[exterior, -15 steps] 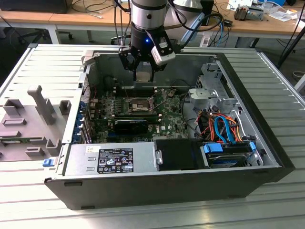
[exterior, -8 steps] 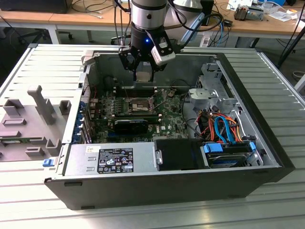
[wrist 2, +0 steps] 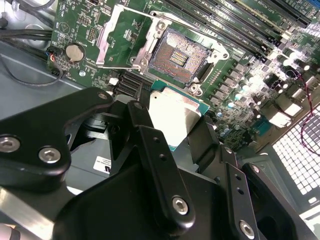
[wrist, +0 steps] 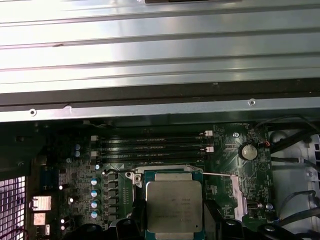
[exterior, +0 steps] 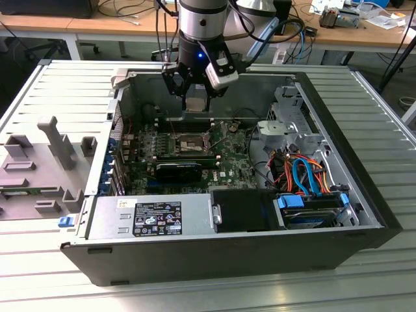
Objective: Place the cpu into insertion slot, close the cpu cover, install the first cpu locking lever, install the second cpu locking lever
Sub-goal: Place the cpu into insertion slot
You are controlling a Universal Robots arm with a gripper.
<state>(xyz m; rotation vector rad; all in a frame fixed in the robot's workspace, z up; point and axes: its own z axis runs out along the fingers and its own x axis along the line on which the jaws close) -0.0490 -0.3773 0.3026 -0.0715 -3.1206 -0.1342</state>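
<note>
gripper: we see it hanging inside the open computer case, raised above the motherboard.
cpu: we find it held flat in the gripper, silvery top towards both wrist cameras, clear of the board.
fingers: in the second wrist view the black fingers pinch the cpu by two opposite edges.
insertion slot: it lies bare with its dark pin field exposed, near the cpu but apart from it.
cpu cover: we see it swung open beside the insertion slot, with green board showing through its window.
memory slots: long, dark and parallel, they run just beside the insertion slot.
worktop: a ribbed metal surface carries the computer case.
</note>
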